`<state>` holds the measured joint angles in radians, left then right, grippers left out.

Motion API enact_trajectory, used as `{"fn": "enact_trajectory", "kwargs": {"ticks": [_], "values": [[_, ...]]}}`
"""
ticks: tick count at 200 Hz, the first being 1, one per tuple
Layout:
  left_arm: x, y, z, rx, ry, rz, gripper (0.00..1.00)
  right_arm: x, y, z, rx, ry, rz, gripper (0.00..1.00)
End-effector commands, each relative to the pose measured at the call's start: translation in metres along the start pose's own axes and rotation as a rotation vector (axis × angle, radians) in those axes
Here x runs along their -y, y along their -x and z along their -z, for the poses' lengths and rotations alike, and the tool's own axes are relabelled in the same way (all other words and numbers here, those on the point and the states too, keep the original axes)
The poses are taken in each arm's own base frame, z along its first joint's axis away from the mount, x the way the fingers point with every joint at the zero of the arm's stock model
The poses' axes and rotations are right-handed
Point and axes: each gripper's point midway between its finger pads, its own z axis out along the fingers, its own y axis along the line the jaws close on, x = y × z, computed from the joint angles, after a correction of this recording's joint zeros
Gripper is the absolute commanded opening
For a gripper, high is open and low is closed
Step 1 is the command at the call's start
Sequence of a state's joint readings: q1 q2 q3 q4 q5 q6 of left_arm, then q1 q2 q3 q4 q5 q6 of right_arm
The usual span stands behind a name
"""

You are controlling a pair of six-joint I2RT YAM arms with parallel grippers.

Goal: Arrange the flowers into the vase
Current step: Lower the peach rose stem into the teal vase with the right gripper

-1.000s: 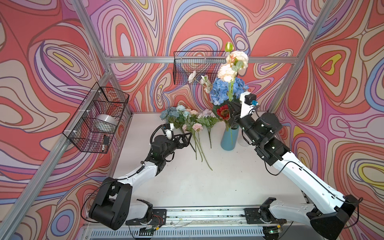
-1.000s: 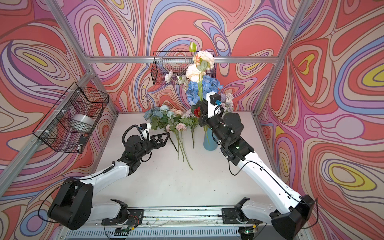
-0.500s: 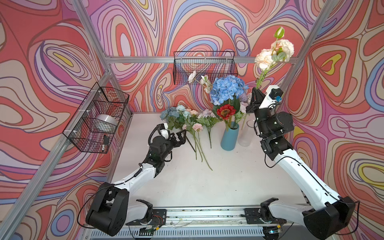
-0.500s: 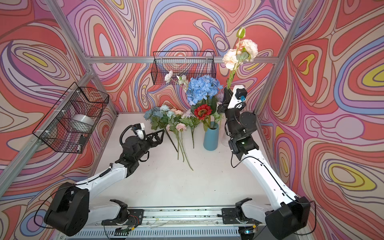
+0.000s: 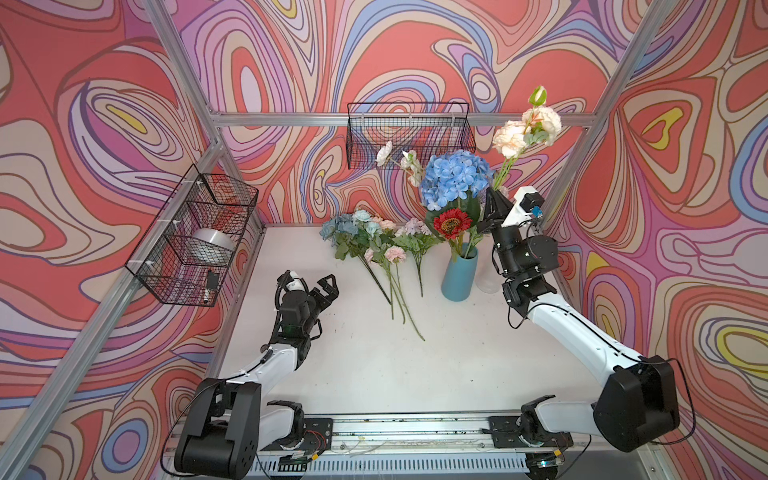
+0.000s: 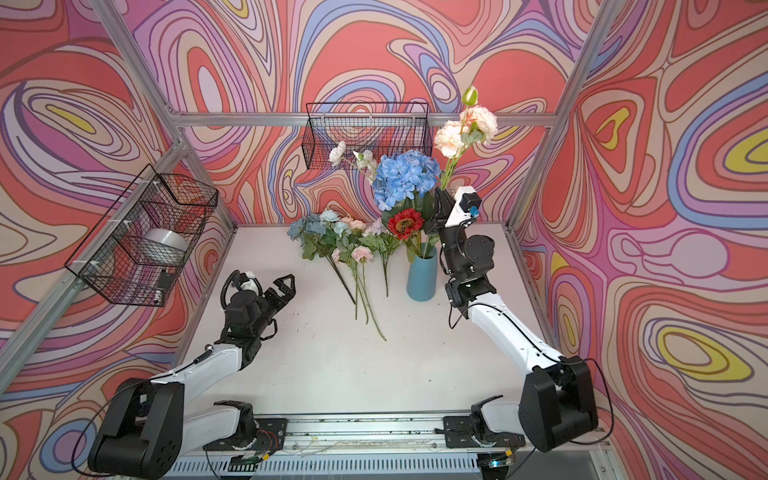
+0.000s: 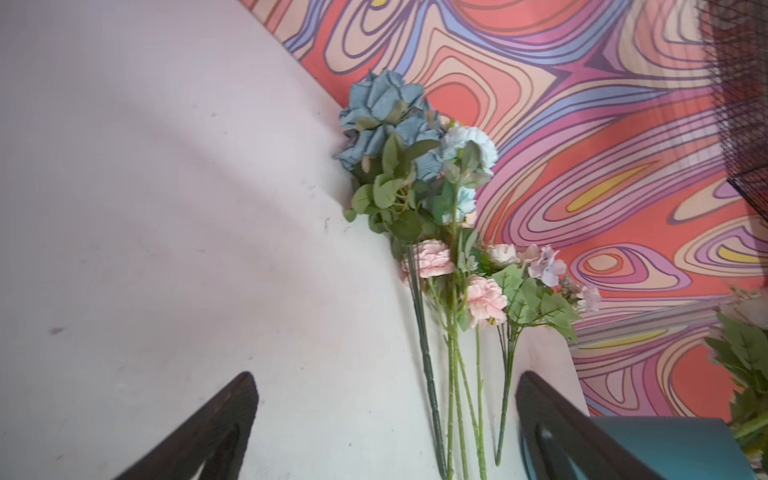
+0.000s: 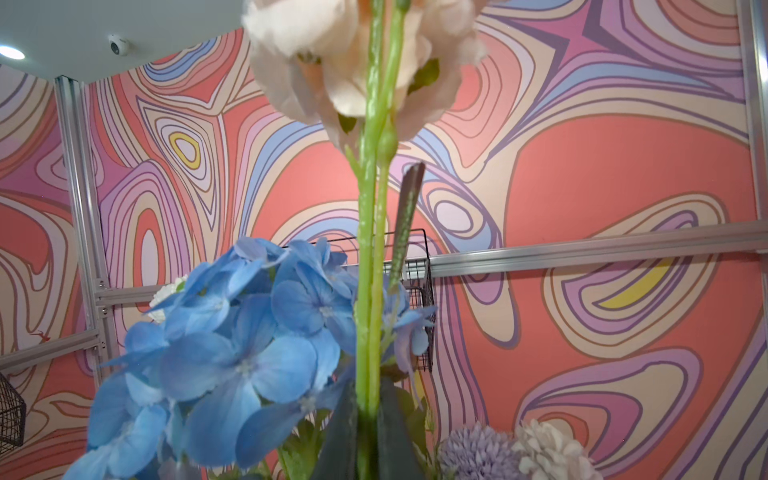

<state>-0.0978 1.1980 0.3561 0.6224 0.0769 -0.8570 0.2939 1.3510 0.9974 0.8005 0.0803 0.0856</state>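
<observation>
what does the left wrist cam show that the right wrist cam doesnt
Only left wrist: the open left pincer, dusty-blue roses and pink blossoms lying on the white table, and the teal vase. Only right wrist: the right pincer shut on the cream flower stem, beside the blue hydrangea. Both: the swirly patterned wall.

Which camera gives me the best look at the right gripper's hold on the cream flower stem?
Right wrist view: the cream flower stem rises close-up out of the shut right gripper. Both top views show the grip small, beside the blue hydrangea. The left wrist view misses it.
</observation>
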Motion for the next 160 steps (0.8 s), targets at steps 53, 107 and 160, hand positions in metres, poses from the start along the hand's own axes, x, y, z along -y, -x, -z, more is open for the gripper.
{"fn": "enact_trajectory", "kwargs": {"ticks": [53, 107, 160], "values": [[0.007, 0.030, 0.021, 0.126, -0.003, 0.014, 1.00, 0.011, -0.085, 0.026, -0.158, -0.004, -0.110, 0.00], [0.029, 0.021, 0.008, 0.047, -0.113, 0.016, 1.00, 0.012, -0.142, 0.047, -0.300, 0.011, -0.134, 0.00], [0.039, 0.017, 0.000, 0.014, -0.160, 0.041, 1.00, 0.011, -0.152, 0.065, -0.431, 0.006, -0.120, 0.35]]}}
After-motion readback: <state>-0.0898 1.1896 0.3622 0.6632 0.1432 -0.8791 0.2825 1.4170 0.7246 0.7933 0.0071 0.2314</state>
